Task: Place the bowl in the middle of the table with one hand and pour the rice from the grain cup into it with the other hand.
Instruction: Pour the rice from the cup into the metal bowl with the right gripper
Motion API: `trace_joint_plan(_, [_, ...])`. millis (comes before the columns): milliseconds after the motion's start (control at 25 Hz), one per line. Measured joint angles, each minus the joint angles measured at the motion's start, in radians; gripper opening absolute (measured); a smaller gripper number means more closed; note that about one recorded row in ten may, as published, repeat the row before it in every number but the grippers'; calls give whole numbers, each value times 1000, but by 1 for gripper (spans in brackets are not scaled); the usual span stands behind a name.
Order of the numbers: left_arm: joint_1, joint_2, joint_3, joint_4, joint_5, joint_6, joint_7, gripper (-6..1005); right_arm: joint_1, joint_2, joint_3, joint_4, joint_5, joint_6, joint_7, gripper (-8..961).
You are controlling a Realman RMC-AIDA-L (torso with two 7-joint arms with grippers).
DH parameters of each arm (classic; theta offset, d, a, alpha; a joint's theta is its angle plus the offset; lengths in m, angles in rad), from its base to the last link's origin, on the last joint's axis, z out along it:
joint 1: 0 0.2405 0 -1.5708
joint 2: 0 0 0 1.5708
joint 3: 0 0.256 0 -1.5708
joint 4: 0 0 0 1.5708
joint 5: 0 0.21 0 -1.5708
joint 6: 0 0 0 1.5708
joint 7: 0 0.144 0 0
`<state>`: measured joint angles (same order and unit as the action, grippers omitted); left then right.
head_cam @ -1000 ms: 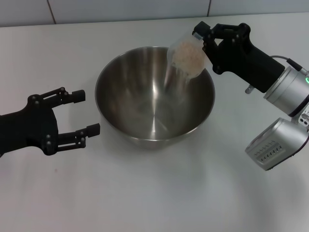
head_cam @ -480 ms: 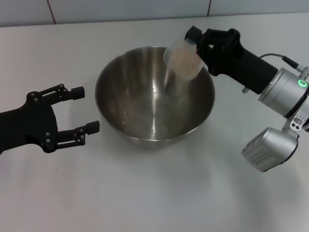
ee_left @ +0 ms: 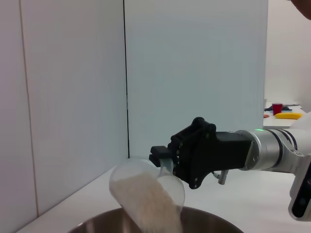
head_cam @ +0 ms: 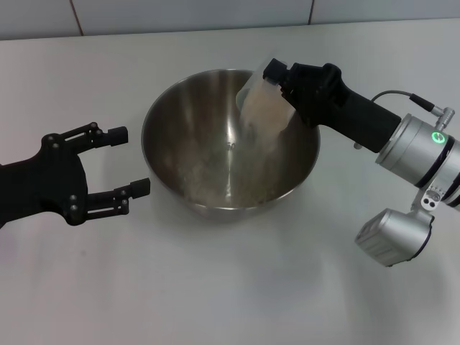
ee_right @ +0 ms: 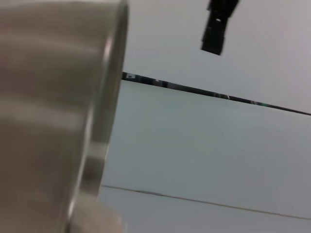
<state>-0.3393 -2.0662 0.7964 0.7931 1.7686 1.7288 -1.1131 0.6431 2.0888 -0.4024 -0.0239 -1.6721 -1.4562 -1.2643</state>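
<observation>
The bowl (head_cam: 231,144) sat on the white table (head_cam: 230,287) just above the centre of the head view, upright, its shiny inside open to the camera. Over its upper right rim the right gripper (head_cam: 277,77) pinched the grain cup (head_cam: 260,105), which was tipped steeply with its mouth pointing down into the bowl. The rice (head_cam: 262,115) filled the tilted cup and ran out of its mouth in a pale stream, and a thin scatter of grains lay low on the bowl's inner wall. In the left wrist view the same cup (ee_left: 146,194) hung tilted above the bowl's rim (ee_left: 214,224) in the lower middle of the frame, rice (ee_left: 153,206) sliding out of it, with the right gripper (ee_left: 165,162) clamped on its handle.

The left gripper (head_cam: 122,162) lay at the left edge of the head view, beside the bowl but apart from it, its two fingers spread wide and holding nothing.

The right wrist view showed the bowl's outer wall (ee_right: 48,107) filling its left side.
</observation>
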Motion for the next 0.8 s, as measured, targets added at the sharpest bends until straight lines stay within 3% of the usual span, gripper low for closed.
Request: trace_joint_plan(800, [-7, 0, 2, 0, 0, 0, 0, 829, 0, 1, -4, 27, -1, -8, -271, 34])
